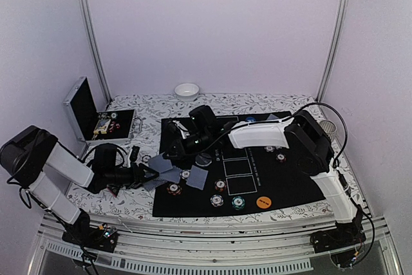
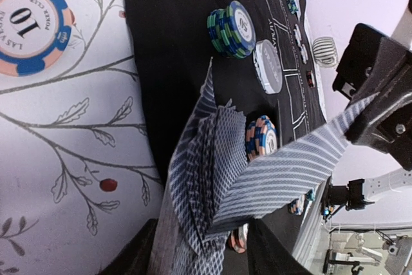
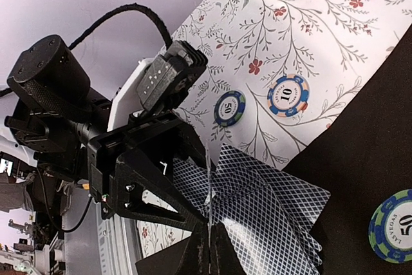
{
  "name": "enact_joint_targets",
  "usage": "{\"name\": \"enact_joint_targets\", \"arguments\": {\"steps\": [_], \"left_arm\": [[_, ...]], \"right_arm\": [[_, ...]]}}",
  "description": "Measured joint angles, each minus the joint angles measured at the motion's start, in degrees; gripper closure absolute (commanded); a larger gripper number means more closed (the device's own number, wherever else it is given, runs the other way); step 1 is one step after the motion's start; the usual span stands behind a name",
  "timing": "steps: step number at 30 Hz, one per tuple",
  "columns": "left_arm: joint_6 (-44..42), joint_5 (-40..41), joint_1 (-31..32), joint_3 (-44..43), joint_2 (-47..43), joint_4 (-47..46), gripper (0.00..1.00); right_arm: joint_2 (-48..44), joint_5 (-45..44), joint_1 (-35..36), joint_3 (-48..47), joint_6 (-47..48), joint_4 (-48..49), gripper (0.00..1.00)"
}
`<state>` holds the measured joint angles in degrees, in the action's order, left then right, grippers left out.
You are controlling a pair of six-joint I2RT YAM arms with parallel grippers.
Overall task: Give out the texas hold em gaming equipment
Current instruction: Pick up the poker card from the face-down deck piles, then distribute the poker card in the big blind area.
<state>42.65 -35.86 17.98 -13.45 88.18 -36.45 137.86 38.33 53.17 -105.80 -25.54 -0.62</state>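
The grey-blue-backed playing cards [image 2: 209, 159] stand splayed in a loose fan over the left edge of the black mat [image 1: 290, 185]. Their lower ends are clamped in the left gripper [image 1: 150, 173], and one card [image 2: 302, 159] sticks out sideways, pinched in the closed right gripper [image 3: 209, 252]. An orange-and-blue "10" chip [image 3: 288, 95] and a green-and-blue "50" chip [image 3: 230, 107] lie flat on the floral cloth [image 1: 122, 201] nearby, while the mat holds a short green-and-blue chip stack [image 2: 232, 28], a silvery disc [image 2: 268, 67], an orange-and-blue chip stack [image 2: 261, 136] and an orange button disc [image 1: 262, 202].

Left claw [image 1: 153, 173] holds fanned cards [image 1: 168, 179]; right claw [image 1: 174, 156] pinches their edge.
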Motion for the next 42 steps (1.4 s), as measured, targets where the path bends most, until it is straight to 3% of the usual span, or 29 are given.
{"name": "enact_joint_targets", "arguments": {"steps": [15,19,31,37,42], "left_arm": [[-0.28,-0.15,-0.02,-0.66,0.35,0.28,0.52],[-0.52,-0.13,-0.02,-0.68,0.35,0.35,0.53],[-1.36,0.11,-0.02,-1.66,0.35,1.88,0.52],[-1.95,0.2,-0.02,-2.01,0.35,2.49,0.52],[-2.16,0.26,-0.02,-2.1,0.35,2.71,0.53]], "right_arm": [[-15.21,-1.18,-5.11,9.2,-3.06,3.93,0.98],[-24.74,-1.03,-8.98,18.16,-3.26,1.99,0.98],[-58.55,-7.8,-27.93,51.95,-4.59,-17.75,0.98],[-62.38,-10.27,-33.16,64.94,-7.87,-22.6,0.98],[-62.38,-14.58,-35.01,68.35,-9.73,-23.91,0.98]]}}
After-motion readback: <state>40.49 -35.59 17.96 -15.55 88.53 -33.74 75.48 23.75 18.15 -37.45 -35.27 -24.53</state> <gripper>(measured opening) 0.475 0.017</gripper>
